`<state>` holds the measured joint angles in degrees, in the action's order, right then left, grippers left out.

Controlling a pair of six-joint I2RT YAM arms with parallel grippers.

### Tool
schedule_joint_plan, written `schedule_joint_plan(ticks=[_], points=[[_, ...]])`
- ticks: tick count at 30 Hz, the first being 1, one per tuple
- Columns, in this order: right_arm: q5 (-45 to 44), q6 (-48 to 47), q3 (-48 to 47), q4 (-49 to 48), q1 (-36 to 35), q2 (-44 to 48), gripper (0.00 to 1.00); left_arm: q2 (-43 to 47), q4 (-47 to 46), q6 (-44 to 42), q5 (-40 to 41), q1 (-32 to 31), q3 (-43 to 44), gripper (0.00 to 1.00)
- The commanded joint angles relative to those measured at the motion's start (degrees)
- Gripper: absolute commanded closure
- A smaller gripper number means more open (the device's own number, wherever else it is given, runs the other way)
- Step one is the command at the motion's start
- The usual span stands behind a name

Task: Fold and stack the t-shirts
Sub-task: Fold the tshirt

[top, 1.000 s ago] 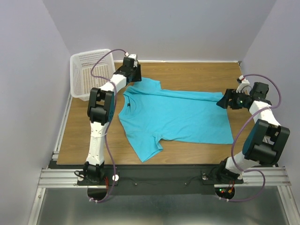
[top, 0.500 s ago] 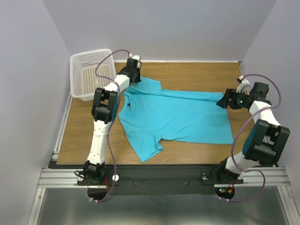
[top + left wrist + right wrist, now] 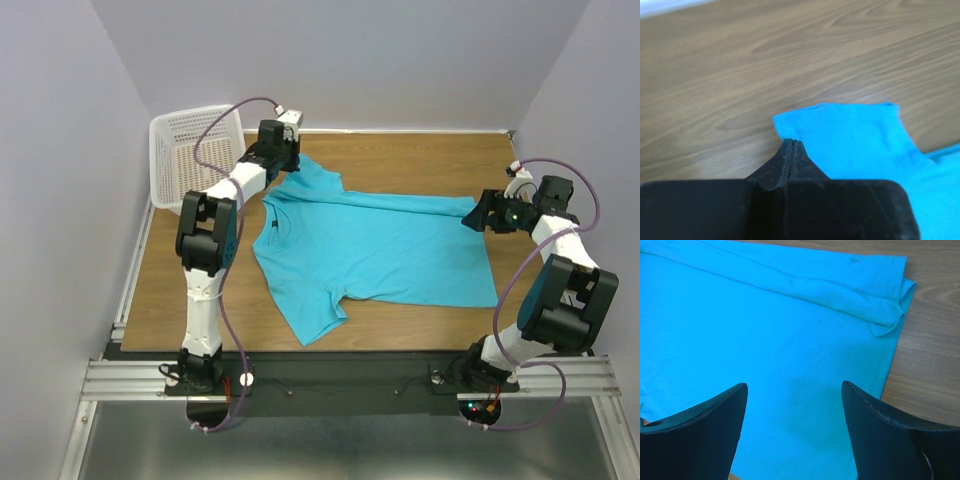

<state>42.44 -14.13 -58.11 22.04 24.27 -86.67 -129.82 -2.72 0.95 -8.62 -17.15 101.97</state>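
A turquoise t-shirt (image 3: 375, 245) lies spread flat on the wooden table, neck to the left and hem to the right. My left gripper (image 3: 284, 152) is at its far-left sleeve (image 3: 850, 130). The jaws are pressed together, and the tips (image 3: 791, 142) pinch the sleeve's edge. My right gripper (image 3: 480, 214) hovers over the shirt's far-right hem corner, open, with only cloth (image 3: 790, 340) below the gap between its fingers (image 3: 794, 390). A folded-over strip of the shirt's far side lies just beyond them.
A white mesh basket (image 3: 188, 152) stands at the back left of the table, close to the left arm's forearm. Bare wood (image 3: 420, 160) runs behind the shirt, and a metal rail (image 3: 350, 378) borders the near edge.
My left gripper has gone from open to shut on the sleeve's edge, and the left arm's elbow has swung slightly left. The right arm has not moved.
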Motion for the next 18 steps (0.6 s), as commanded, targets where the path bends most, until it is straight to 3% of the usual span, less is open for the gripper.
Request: schedule_joint_plan(ticks=[1,6,18], points=[[0.5,-0.1,0.8,-1.7,0.1,1.5,0.19,13.8,-10.6,-5.4,-9.2,0.9,-7.1,1.0],[0.8,-0.1,0.8,-1.7,0.3,1.6,0.19,20.1,-11.8,-10.3,-20.1,2.5,-16.4,1.0],[1.3,-0.1,0.9,-1.7,1.0,1.9,0.19,33.0,-12.7,-28.0,-30.2,3.2,-39.9,1.0]])
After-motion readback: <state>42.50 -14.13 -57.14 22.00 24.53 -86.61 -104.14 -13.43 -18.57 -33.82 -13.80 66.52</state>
